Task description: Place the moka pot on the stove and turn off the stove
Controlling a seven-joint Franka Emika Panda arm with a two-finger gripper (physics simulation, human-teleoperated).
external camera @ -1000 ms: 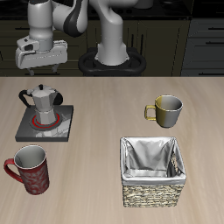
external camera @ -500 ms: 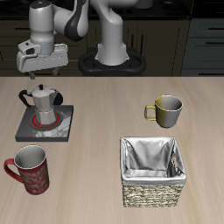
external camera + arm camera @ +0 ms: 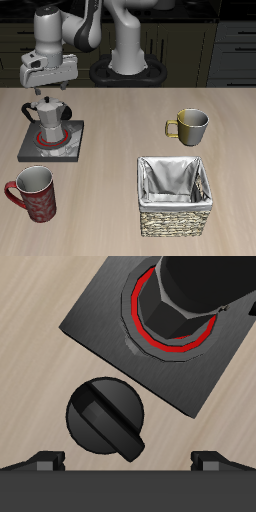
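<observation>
The silver moka pot (image 3: pixel 47 118) stands upright on the stove (image 3: pixel 62 149), a dark grey plate whose burner ring (image 3: pixel 150 334) glows red around the pot's base (image 3: pixel 185 301). A round black knob (image 3: pixel 105 416) with a raised bar sits just off the plate's edge, directly below my gripper (image 3: pixel 128 461). My gripper (image 3: pixel 46 91) hangs above the stove's back edge, just behind the pot's lid. Its jaws stand wide apart with nothing between them, and the fingertips (image 3: pixel 45 459) are still above the knob.
An olive metal mug (image 3: pixel 189 125) with a yellow handle stands across the table. A red patterned mug (image 3: pixel 36 192) sits near the front edge, and a woven basket (image 3: pixel 176 218) with grey lining stands beside it toward the middle.
My gripper has come down a little toward the stove's back edge, staying open. The moka pot and the other things have not moved.
</observation>
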